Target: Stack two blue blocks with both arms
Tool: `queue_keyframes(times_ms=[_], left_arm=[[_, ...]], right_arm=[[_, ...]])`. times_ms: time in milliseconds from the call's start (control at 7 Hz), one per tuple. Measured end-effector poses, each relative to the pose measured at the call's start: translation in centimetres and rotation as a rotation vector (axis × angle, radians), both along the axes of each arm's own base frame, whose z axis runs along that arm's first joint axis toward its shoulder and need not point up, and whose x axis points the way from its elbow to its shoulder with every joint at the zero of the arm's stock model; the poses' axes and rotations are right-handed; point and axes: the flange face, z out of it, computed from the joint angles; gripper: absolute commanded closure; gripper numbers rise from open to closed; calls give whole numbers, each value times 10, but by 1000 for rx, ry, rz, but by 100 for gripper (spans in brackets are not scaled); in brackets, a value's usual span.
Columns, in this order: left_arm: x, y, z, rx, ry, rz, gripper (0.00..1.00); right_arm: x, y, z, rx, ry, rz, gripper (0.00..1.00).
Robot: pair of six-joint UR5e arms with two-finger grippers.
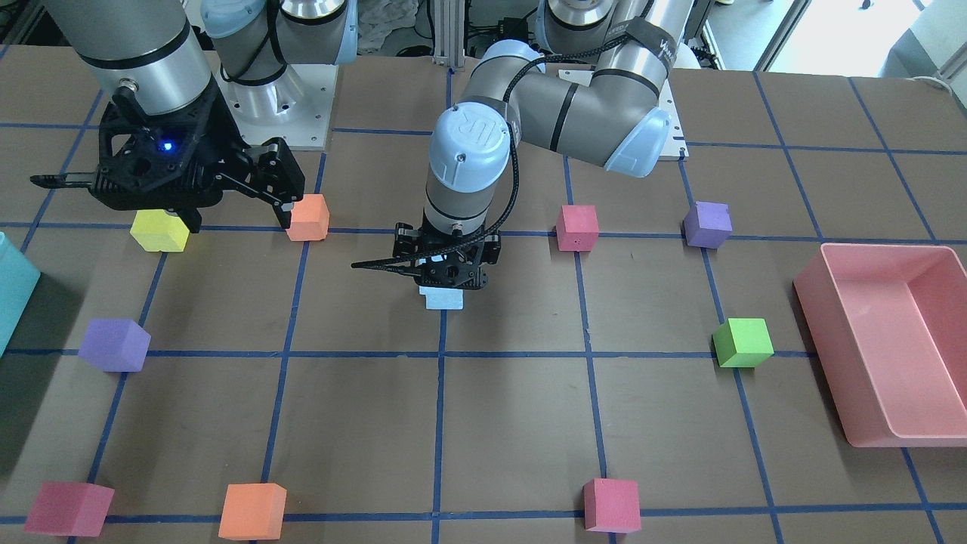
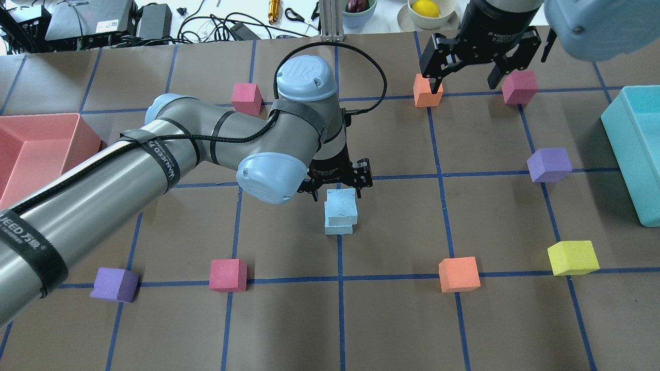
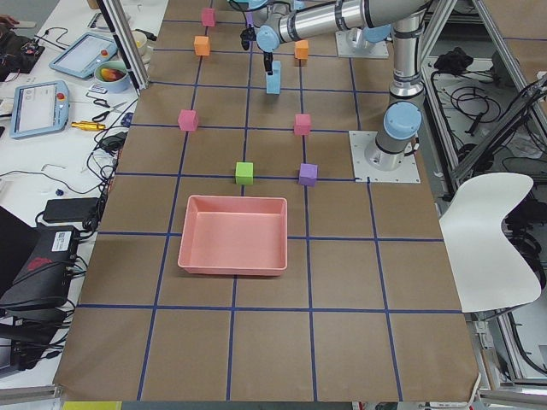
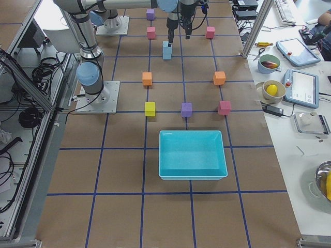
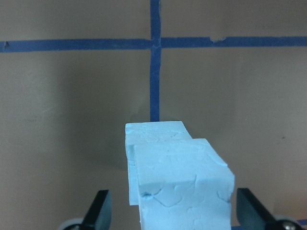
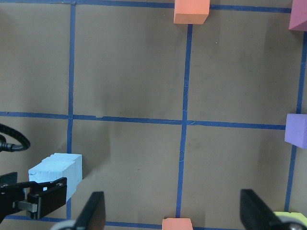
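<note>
Overhead exterior: blue-taped brown table (image 2: pixel 392 319); left gripper (image 2: pixel 337 189) spread around stacked blue blocks (image 2: pixel 340 212), right gripper (image 2: pixel 464 82) spread, empty.

Left arm (image 2: pixel 154 170), right arm (image 1: pixel 143 45): silver-grey, pale blue joint caps (image 2: pixel 304 77), black cable (image 2: pixel 206 139) strapped on the left one. Left gripper (image 2: pixel 337 195), right gripper (image 2: pixel 464 80): black open frames, blue LED (image 1: pixel 168 146) above right's jaws.

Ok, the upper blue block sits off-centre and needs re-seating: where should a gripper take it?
Probably from above, pinching two opposite side faces of the upper blue block, staying above the lower blue block: those faces are flat and upright.
</note>
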Motion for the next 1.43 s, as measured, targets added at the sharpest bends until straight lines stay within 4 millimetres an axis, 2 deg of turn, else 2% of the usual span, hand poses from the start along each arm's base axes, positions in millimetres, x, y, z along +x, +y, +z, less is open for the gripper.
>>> queue_keyframes(times_ms=[143,286,429,714,857,1000,1143,1286,1429], left_arm=[[5,-8,34,-33,14,12,0],[19,-21,77,-47,21,23,0],[48,-37,114,-66,22,11,0],[134,-59,167,-146,-55,-84,0],[175,-57,191,-177,-107,-131,0],[206,-52,214,-208,-109,-112,0],[228,-47,229,-230,-86,-65,0],[239,-44,232,-233,-79,-34,0],[241,-42,231,-227,-76,-14,0]], right_arm=[[0,0,0,0,0,0,0],[0,0,0,0,0,0,0],[0,0,0,0,0,0,0],[0,0,0,0,1,0,0],[0,1,0,1,0,0,0],[0,1,0,2,0,0,0],[0,1,-1,3,0,0,0],[0,1,-1,3,0,0,0],[0,1,-2,6,-1,1,0]])
